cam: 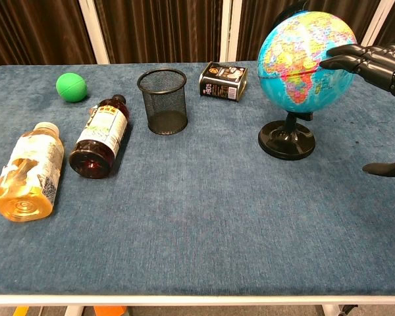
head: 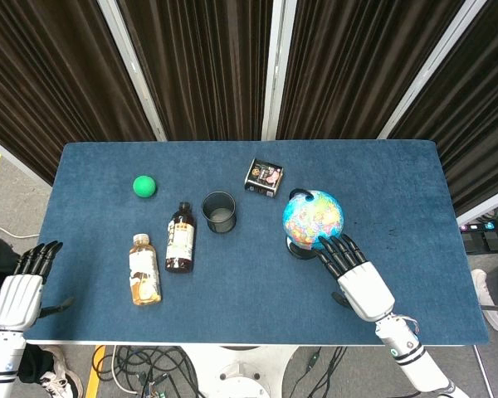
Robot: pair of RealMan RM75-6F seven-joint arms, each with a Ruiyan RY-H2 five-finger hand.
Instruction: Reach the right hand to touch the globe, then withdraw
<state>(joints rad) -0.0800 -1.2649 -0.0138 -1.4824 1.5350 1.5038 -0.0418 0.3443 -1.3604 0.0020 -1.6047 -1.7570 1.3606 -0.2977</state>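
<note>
The globe [head: 312,219] [cam: 301,60] stands on a black base [cam: 286,139] right of the table's middle. My right hand [head: 354,275] [cam: 375,64] is open, fingers spread, and its black fingertips [head: 325,246] [cam: 334,61] lie against the near right side of the globe. The thumb [cam: 385,168] hangs lower, apart from the globe. My left hand [head: 21,288] hovers open off the table's front left corner and shows only in the head view.
A black mesh cup [head: 219,211] and a small dark tin [head: 264,177] stand left of the globe. Two bottles, dark [head: 180,237] and amber [head: 144,269], lie on their sides at the front left. A green ball [head: 144,186] sits at the back left on the blue table [head: 398,182].
</note>
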